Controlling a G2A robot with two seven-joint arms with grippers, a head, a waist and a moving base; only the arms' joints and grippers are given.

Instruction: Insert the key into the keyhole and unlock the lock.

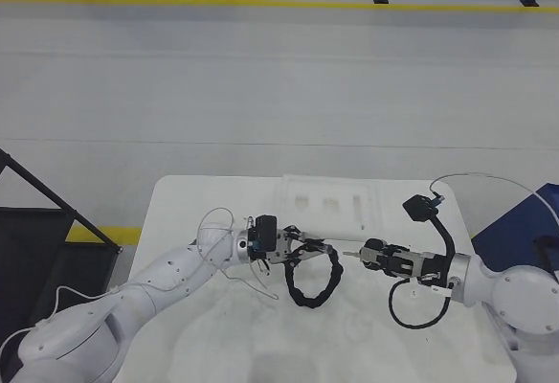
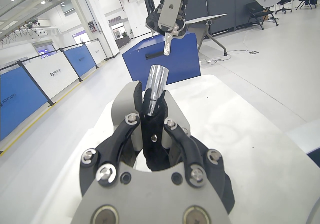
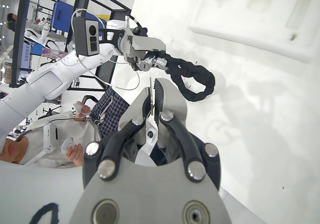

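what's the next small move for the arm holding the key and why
Probably ease the right tool forward so the key meets the keyhole: its tip hangs apart from the lock cylinder held in the left tool, roughly in line.

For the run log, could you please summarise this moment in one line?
left claw: shut on lock | right claw: shut on key | key: apart from lock, not inserted

White rounded arms point(image 1: 165, 280) trail cables point(image 1: 445, 233). Left gripper point(image 2: 151, 94) and right gripper point(image 3: 153, 88): grey fingers point(image 3: 170, 96), black links point(image 2: 117, 135), silver screws point(image 2: 106, 173)
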